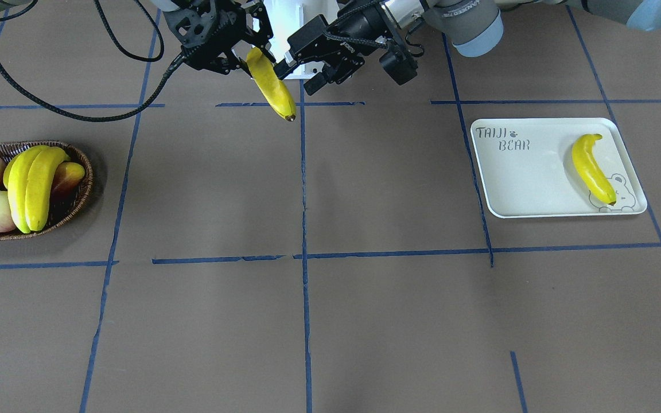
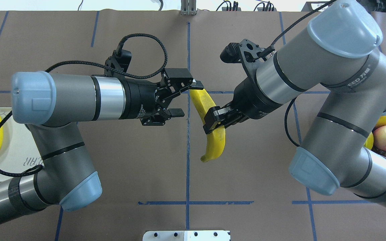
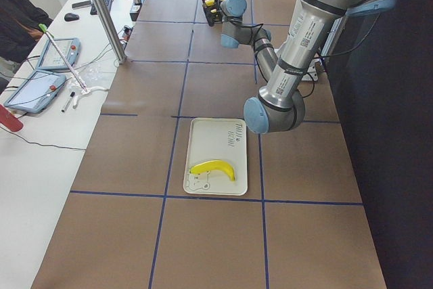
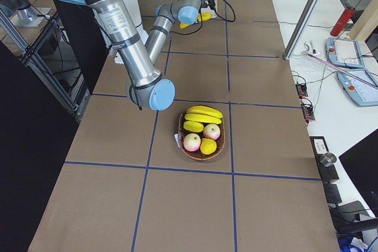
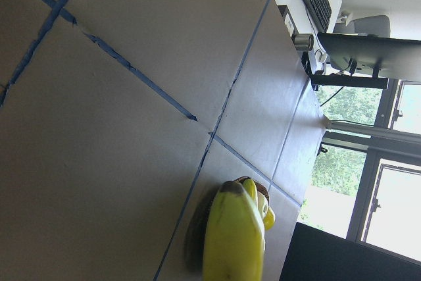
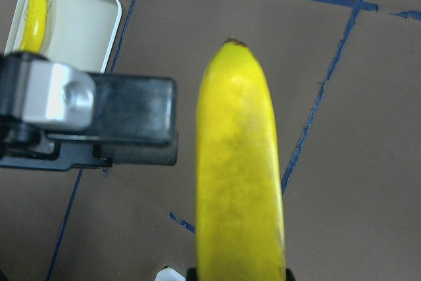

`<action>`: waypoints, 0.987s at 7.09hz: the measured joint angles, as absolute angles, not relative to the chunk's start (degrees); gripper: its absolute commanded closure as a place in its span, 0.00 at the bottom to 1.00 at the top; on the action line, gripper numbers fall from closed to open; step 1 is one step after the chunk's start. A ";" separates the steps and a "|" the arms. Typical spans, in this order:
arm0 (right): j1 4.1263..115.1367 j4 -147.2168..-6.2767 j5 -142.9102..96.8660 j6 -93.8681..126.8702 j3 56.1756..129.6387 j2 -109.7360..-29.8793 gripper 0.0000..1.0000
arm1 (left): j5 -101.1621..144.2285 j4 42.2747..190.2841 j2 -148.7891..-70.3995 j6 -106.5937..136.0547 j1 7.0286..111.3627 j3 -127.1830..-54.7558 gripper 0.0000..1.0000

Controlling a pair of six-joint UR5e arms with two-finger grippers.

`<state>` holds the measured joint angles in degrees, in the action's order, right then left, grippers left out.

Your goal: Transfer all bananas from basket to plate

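At the overhead frame's centre, the right tool (image 2: 214, 121) clamps a banana (image 2: 215, 140) mid-air; the left tool (image 2: 187, 99) gapes open, empty, just beside it.

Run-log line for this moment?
right claw: shut on held banana | left claw: open beside it | plate: one banana | basket: two bananas

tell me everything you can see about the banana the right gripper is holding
The banana is long, curved and smooth, glossy yellow with a dark tip and faint darker smudges on its skin. It looks whole and unpeeled. The right gripper is shut on it partway along and holds it slanted in the air above the brown table, near the centre line. The open left gripper sits at its other end; contact there is unclear.
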<state>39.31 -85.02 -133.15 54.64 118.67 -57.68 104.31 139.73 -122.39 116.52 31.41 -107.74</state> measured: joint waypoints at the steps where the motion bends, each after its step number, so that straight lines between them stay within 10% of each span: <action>1: 39.29 -85.00 -133.15 54.74 118.74 -57.66 0.98 | 103.64 139.74 -122.72 116.54 30.75 -107.45 0.00; 5: 39.20 -84.91 -133.15 55.02 119.04 -57.57 0.97 | 102.44 141.34 -123.85 116.54 29.64 -105.06 0.06; 7: 39.20 -84.90 -133.15 55.02 119.09 -57.57 0.97 | 102.40 141.70 -123.99 116.54 29.62 -104.31 0.35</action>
<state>39.20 -84.90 -133.15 55.02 119.09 -57.57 102.40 141.70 -123.99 116.54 29.62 -104.31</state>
